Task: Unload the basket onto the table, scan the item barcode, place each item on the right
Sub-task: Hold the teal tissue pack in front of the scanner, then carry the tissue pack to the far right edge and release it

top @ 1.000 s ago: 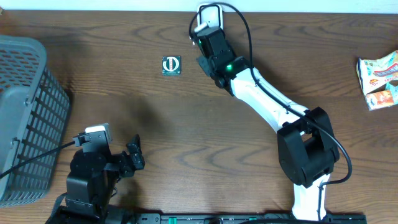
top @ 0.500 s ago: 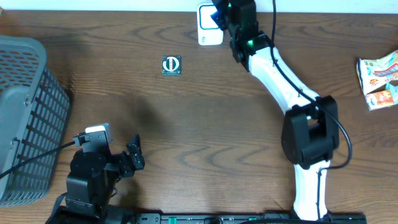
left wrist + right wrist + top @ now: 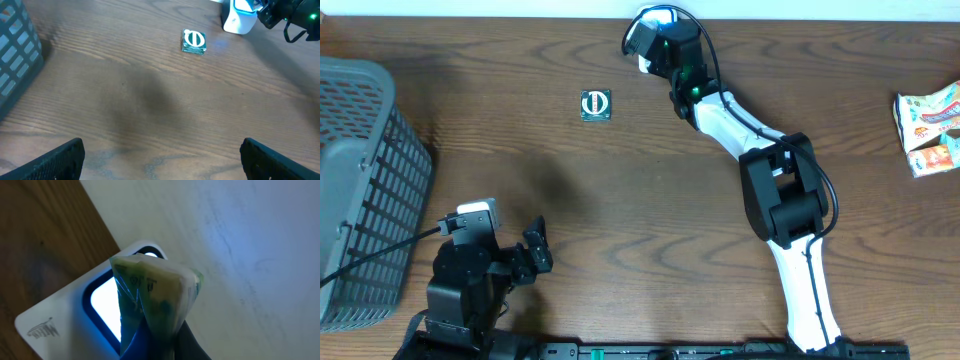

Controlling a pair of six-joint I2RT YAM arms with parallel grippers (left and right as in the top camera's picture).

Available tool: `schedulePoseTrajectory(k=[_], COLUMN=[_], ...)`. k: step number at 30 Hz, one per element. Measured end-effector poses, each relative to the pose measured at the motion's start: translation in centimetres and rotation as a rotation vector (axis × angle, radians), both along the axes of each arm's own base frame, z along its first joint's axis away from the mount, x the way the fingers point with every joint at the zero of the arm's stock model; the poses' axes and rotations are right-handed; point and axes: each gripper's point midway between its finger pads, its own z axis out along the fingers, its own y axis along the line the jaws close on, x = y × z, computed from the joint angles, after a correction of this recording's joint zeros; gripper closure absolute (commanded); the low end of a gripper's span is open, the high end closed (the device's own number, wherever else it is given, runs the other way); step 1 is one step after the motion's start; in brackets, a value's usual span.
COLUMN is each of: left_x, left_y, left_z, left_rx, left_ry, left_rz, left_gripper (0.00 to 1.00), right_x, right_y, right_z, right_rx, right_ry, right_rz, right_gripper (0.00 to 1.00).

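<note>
In the right wrist view, my right gripper (image 3: 165,341) is shut on a yellow-green wrapped packet (image 3: 155,295). It holds the packet upright right in front of the white scanner (image 3: 55,315), whose blue-lit window (image 3: 107,302) glows beside the wrapper. From overhead, the right gripper (image 3: 647,42) sits at the table's far edge and covers most of the scanner. No barcode shows on the packet. My left gripper (image 3: 160,161) is open over bare wood near the front left, and it is also seen from overhead (image 3: 535,250).
A small green square packet (image 3: 595,105) lies on the table left of the scanner (image 3: 235,22). A grey basket (image 3: 360,180) stands at the left edge. Colourful snack packets (image 3: 930,125) lie at the far right.
The right arm swung right, off the scanner, then came back left so the packet is over it again. The left arm has not moved.
</note>
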Motion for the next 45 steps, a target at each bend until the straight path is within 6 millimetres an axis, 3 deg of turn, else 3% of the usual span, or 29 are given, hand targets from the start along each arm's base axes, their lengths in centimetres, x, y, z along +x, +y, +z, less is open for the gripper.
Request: schedulePoseTrajectory(k=[10, 18, 25, 29, 33, 40, 44, 45], left_x=[0.0, 0.0, 0.0, 0.0, 0.0, 0.0, 0.0, 0.0], left_y=[0.0, 0.0, 0.0, 0.0, 0.0, 0.0, 0.0, 0.0], left_z=[0.0, 0.0, 0.0, 0.0, 0.0, 0.0, 0.0, 0.0], left_rx=[0.000, 0.000, 0.000, 0.000, 0.000, 0.000, 0.000, 0.000], left_ry=[0.000, 0.000, 0.000, 0.000, 0.001, 0.000, 0.001, 0.000], left_rz=[0.000, 0.000, 0.000, 0.000, 0.000, 0.000, 0.000, 0.000], left_gripper=[0.02, 0.02, 0.02, 0.02, 0.02, 0.02, 0.02, 0.02], right_x=[0.0, 0.5, 0.3, -0.6, -2.3, -8.2, -12.3, -13.2], right_y=[-0.8, -3.0, -6.8, -12.4, -21.0, -35.9, -44.2, -45.5], right_z=[-0.6, -0.2, 3.0, 5.5, 6.8, 2.5, 1.2, 1.0], right_rx=[-0.019, -0.014, 0.137, 0.230, 0.315, 0.426, 0.578, 0.608], right_ry=[0.022, 0.014, 0.051, 0.118, 0.202, 0.408, 0.422, 0.425], right_rz=[-0.027, -0.144, -0.290, -0.429, -0.630, -1.041, -1.307, -1.354], right_gripper=[0.99, 0.99, 0.99, 0.99, 0.99, 0.99, 0.99, 0.99])
